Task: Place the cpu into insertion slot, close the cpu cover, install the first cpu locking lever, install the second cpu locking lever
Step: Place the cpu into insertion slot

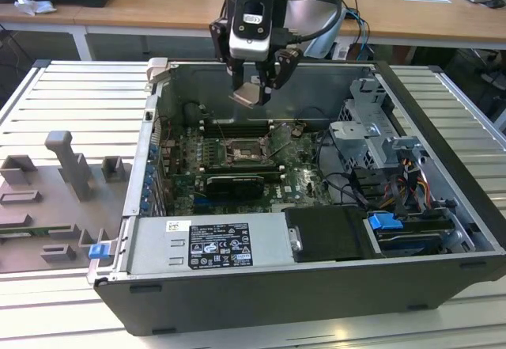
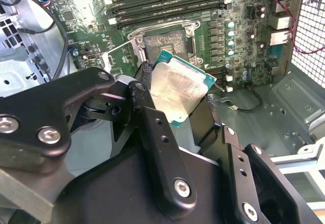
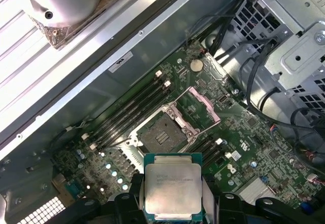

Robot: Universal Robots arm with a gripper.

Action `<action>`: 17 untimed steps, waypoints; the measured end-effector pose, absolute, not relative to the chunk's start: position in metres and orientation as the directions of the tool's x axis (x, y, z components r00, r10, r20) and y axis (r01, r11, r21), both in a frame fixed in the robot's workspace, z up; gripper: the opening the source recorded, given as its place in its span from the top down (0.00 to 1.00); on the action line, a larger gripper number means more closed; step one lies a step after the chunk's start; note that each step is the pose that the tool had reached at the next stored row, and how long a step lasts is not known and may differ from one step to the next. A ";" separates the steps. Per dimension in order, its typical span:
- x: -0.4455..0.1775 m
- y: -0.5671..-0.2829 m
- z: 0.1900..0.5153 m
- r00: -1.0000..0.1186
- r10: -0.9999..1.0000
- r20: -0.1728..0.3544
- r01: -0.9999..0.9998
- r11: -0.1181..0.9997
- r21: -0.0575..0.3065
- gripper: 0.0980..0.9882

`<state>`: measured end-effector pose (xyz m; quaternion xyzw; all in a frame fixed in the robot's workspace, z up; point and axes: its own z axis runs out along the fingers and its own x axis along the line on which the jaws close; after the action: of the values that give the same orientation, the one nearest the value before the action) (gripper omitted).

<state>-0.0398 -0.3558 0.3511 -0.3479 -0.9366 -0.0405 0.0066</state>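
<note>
The cpu (image 1: 248, 94) is a small square chip with a pale metal face, and my gripper (image 1: 253, 92) is shut on it by two opposite edges. It hangs tilted in the air above the open computer case. Below it on the motherboard lies the insertion slot (image 1: 239, 153), a square socket with a dark centre that stands uncovered. In both wrist views the cpu (image 3: 173, 184) (image 2: 178, 86) sits between the black fingers (image 2: 143, 94), apart from the insertion slot (image 3: 162, 132) (image 2: 168, 43). The cpu cover (image 3: 201, 105) is swung up beside the socket.
Long memory slots (image 3: 132, 109) flank the socket. A black card (image 1: 234, 183) lies in front of it in the exterior view. A metal drive cage (image 1: 371, 131) with cables fills the case's right. A power supply (image 1: 209, 244) lines the front. Grey fixtures (image 1: 67, 167) stand outside, left.
</note>
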 end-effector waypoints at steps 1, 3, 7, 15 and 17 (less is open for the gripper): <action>-0.040 -0.356 0.351 -0.757 0.652 0.041 0.653 0.754 0.071 0.50; -0.040 -0.356 0.350 -0.756 0.653 0.042 0.655 0.753 0.070 0.50; -0.040 -0.356 0.348 -0.736 0.675 0.042 0.676 0.733 0.070 0.50; -0.040 -0.356 0.338 -0.659 0.751 0.043 0.752 0.656 0.069 0.50; -0.040 -0.356 0.333 -0.659 0.751 0.044 0.752 0.656 0.069 0.50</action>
<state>-0.0399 -0.3557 0.3328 -0.4129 -0.9098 -0.0406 0.0057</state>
